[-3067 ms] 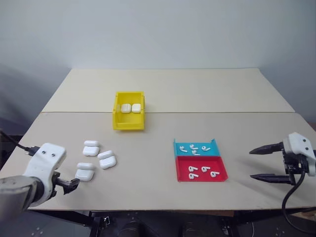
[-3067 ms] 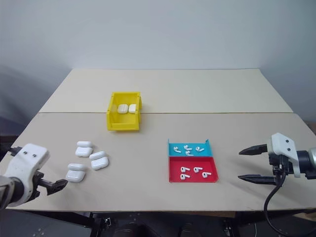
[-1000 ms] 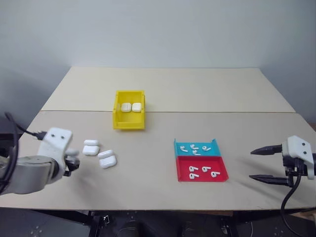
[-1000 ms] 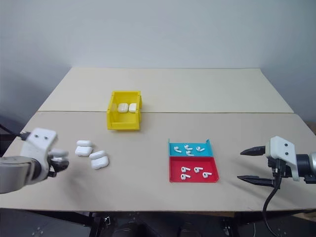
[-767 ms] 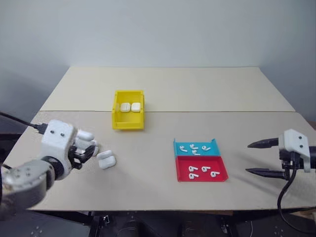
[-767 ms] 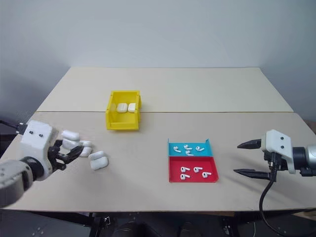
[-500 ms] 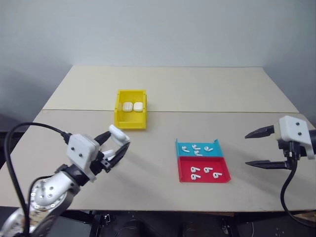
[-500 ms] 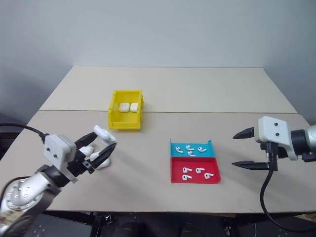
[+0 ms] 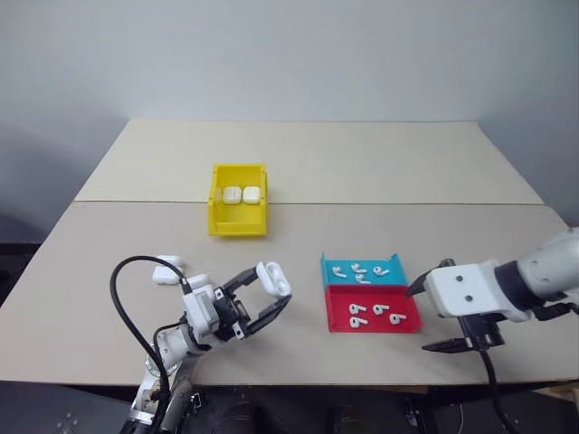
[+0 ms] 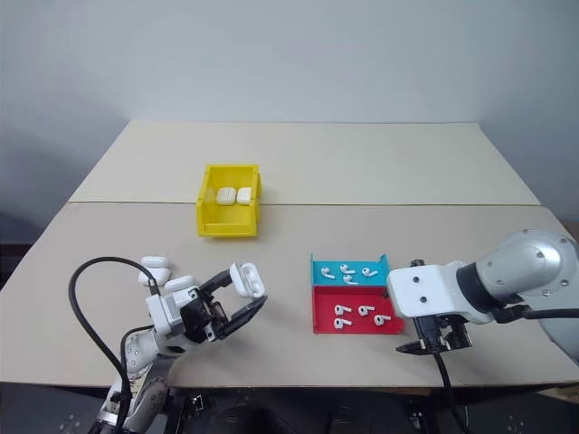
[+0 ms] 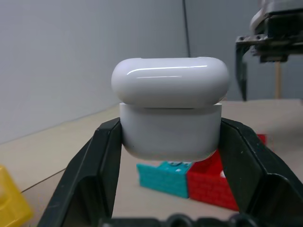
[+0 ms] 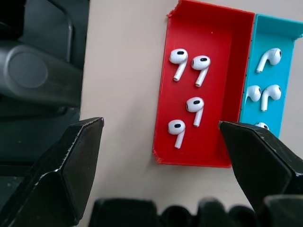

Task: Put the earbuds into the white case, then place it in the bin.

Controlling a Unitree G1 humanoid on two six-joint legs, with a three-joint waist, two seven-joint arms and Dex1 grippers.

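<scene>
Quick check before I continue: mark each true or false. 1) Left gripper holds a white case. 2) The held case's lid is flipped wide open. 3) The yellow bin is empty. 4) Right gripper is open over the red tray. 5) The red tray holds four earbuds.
1) The left gripper holds a white case: true.
2) Lid wide open: false, it looks closed.
3) The yellow bin is empty: false, two cases lie in it.
4) The right gripper is open over the red tray: true.
5) Four earbuds in the red tray: true.
</scene>
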